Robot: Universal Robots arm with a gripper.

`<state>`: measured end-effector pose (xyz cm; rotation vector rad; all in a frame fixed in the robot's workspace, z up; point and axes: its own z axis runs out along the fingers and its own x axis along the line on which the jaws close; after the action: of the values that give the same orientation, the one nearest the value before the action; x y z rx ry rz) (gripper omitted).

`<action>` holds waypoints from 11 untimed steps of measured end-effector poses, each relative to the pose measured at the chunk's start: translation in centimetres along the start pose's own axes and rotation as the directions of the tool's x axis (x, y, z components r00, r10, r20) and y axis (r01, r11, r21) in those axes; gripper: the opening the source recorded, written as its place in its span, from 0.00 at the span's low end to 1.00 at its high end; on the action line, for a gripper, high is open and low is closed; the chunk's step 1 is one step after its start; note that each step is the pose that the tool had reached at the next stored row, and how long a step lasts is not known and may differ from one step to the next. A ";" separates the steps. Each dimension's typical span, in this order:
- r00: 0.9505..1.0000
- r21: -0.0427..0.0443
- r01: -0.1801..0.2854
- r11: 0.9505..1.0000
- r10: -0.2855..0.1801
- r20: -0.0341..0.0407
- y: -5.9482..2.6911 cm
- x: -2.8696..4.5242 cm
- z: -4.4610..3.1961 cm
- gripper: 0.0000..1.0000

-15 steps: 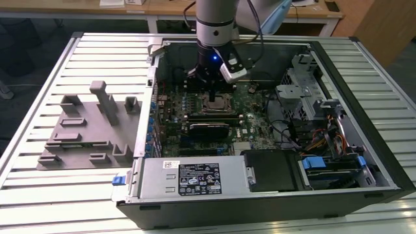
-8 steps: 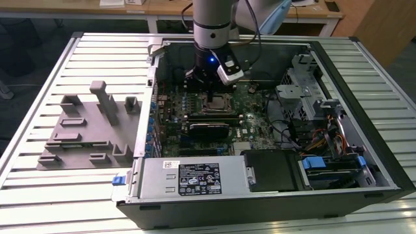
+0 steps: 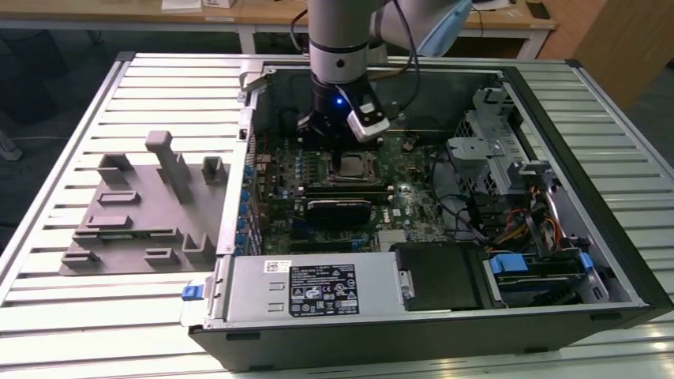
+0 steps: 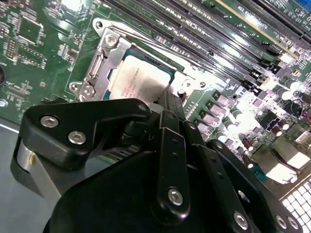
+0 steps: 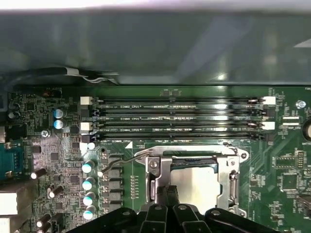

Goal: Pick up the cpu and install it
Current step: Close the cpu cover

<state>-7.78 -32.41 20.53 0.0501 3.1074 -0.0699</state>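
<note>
- The arm [image 3: 339, 31] is seen in the exterior view reaching down into an open computer case [image 3: 421, 341], which lies on its side on a slatted metal worktop [image 3: 63, 316].
- The gripper [image 3: 339, 142] is held low over the motherboard [image 3: 406, 215], directly above the processor socket.
- The cpu [image 3: 351, 166] is seated flat in that socket, its pale metal top facing up; it is also seen in both wrist views [image 4: 138, 80] [image 5: 197, 182].
- The cpu is bordered by the socket's metal frame [image 5: 228, 180], and a thin wire lever [image 5: 119, 164] is seen at one corner of the frame.
- The fingers [image 5: 163, 194] are pressed together, or very nearly so, and nothing is seen between them; their tips [image 4: 171, 97] are placed at the edge of the cpu.
- Four memory slots [image 5: 180, 119] are laid in parallel rows just beside the socket.
- A power supply [image 3: 316, 288] is mounted along the case's near wall.
- A grey plastic fixture [image 3: 137, 213] is set on the worktop at the exterior view's left, beside the case.
</note>
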 end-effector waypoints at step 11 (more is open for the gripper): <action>1.000 -0.007 0.000 1.000 0.000 0.000 0.01 0.27 0.47 0.11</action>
<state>-8.03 -32.41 20.05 0.0503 3.1078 -0.0588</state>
